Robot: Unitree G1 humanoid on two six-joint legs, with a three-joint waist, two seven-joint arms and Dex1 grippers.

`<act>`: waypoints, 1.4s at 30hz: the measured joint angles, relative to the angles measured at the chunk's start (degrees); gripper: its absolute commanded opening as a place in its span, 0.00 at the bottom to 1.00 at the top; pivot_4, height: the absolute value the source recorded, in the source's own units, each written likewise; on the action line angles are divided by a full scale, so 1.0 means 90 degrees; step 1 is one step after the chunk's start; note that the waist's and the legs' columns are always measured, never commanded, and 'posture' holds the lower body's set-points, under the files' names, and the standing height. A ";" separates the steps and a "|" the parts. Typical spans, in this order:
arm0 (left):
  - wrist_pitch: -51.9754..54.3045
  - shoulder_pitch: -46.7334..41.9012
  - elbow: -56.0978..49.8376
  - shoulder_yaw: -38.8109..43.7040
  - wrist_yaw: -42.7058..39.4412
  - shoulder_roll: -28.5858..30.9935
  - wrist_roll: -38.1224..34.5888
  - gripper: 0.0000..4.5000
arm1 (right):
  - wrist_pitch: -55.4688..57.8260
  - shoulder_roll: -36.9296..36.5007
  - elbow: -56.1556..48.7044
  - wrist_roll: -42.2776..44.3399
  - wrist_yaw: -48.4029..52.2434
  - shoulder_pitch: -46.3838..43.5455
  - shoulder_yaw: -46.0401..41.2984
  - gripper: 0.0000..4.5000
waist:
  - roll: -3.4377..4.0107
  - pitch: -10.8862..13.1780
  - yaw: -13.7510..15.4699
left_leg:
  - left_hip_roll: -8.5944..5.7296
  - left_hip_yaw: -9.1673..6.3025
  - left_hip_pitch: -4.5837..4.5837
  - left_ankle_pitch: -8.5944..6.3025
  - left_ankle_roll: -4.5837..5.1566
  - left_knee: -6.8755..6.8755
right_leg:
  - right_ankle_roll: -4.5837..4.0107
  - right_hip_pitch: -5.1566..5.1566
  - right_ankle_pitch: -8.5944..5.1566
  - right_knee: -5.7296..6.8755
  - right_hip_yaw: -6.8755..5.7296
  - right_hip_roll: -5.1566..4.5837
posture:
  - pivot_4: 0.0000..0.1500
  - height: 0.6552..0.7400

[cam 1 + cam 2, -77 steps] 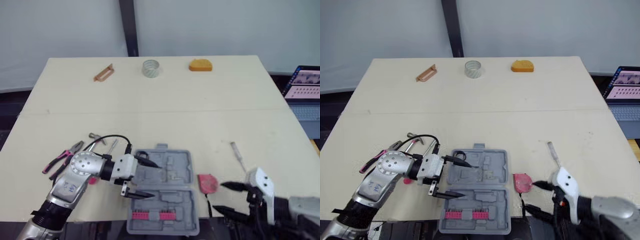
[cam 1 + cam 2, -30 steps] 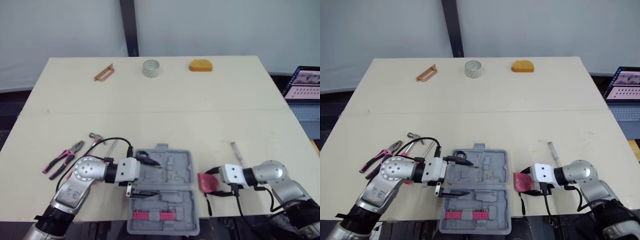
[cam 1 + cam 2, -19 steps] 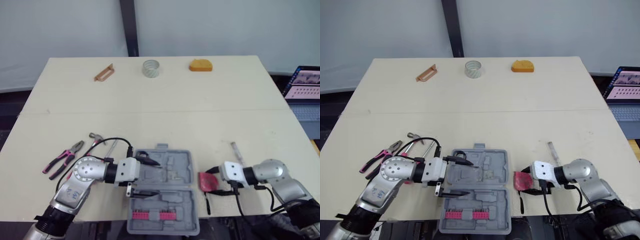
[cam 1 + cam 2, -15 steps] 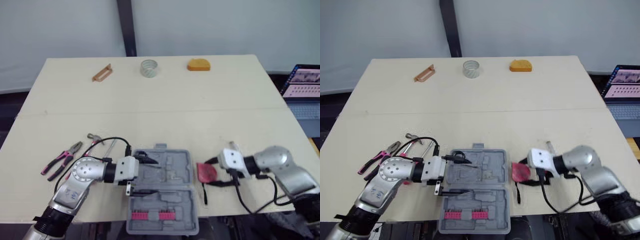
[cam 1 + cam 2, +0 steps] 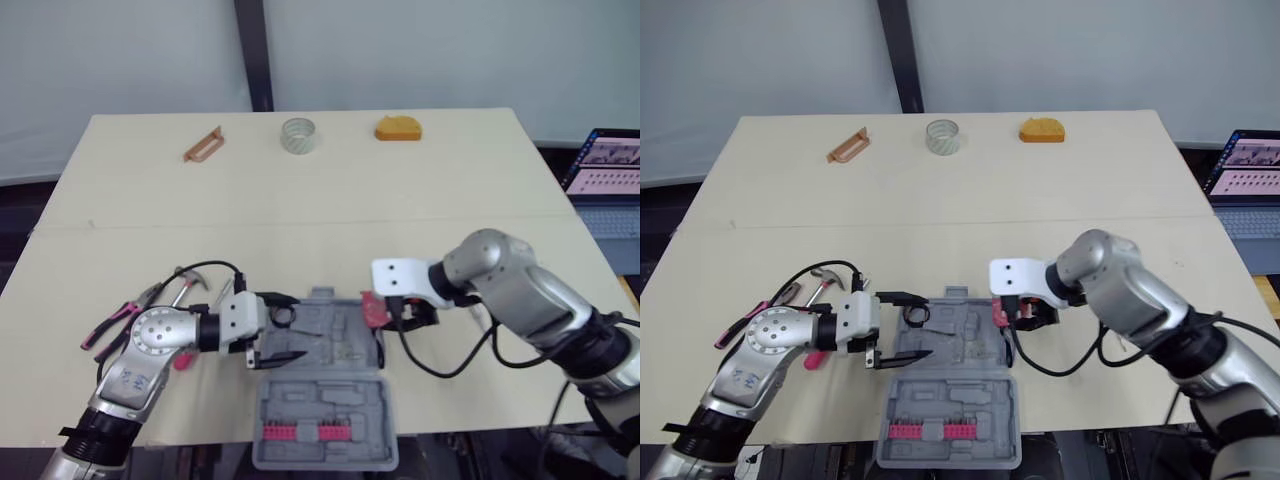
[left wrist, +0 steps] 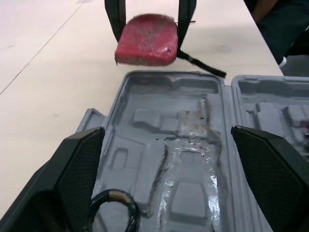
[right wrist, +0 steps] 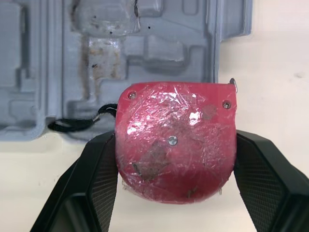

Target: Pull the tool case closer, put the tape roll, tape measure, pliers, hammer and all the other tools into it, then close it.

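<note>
The grey tool case (image 5: 335, 390) lies open at the table's front edge, with a row of red bits (image 5: 305, 431) in its near half. My right gripper (image 5: 378, 310) is shut on the red tape measure (image 7: 174, 140) and holds it at the right rim of the case's far half. The measure's black strap (image 7: 77, 124) hangs down. My left gripper (image 5: 298, 326) stands open over the case's left edge, holding nothing. Pink-handled pliers (image 5: 112, 325) and a hammer (image 5: 192, 281) lie to the left of it. The tape roll (image 5: 297, 135) stands at the table's far edge.
A copper-coloured tool (image 5: 203, 145) and an orange object (image 5: 398, 129) lie along the far edge beside the roll. A laptop (image 5: 605, 165) sits off the table to the right. The table's middle (image 5: 320, 220) is bare.
My right gripper has lifted the tape measure off the table and carried it left to the case's rim. My left gripper has drawn back a little to the left and stays open.
</note>
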 measured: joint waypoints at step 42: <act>-0.0130 0.0305 -0.0010 0.0023 0.0377 -0.0041 0.0002 1.00 | -0.0468 0.1024 0.0760 -0.1301 -0.0370 -0.0022 0.0604 0.65 | 0.0000 0.0000 -0.0100 | 0.0000 0.0000 -0.0001 0.0000 -0.0001 -0.0002 | 0.0000 -0.0004 0.0000 0.0002 -0.0001 0.0001 | 1.00 1.00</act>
